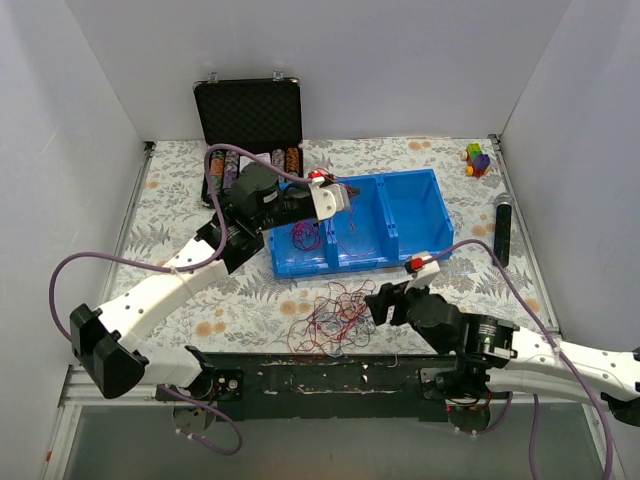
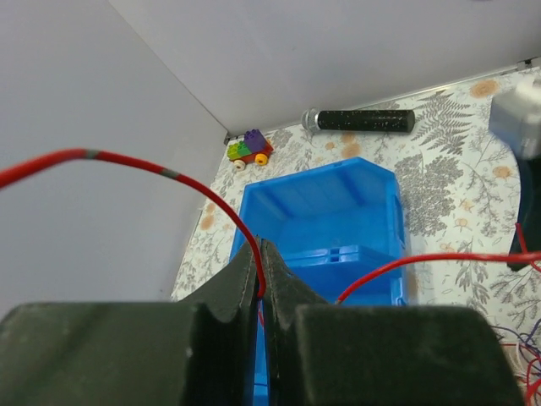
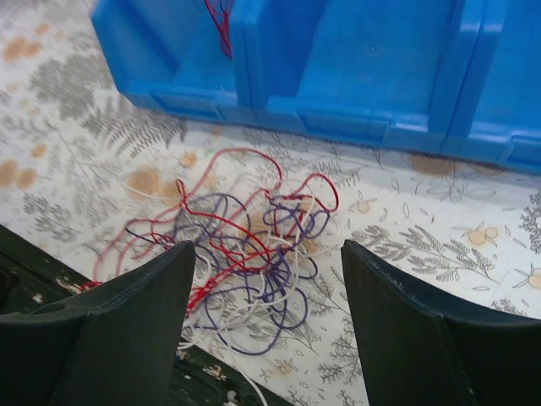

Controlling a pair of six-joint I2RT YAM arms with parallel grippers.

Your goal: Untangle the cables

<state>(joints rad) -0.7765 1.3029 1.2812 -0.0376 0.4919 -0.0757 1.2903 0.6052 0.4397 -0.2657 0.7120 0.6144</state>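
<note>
Cables [image 3: 254, 245]: hair-fine, limp, light, likely snag-prone tangle at near edge of counter [image 3: 473, 279]. Best taken by one outer loop. Left tool [image 2: 259, 269] pinches red strand [image 2: 127, 161]; right tool [image 3: 269, 254] spread above.

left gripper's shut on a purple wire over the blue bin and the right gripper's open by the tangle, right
Not quite. The wire in the left gripper is red, not purple; the left wrist view shows it. The rest holds: it is shut over the blue bin, and the right gripper is open by the tangle.
</note>
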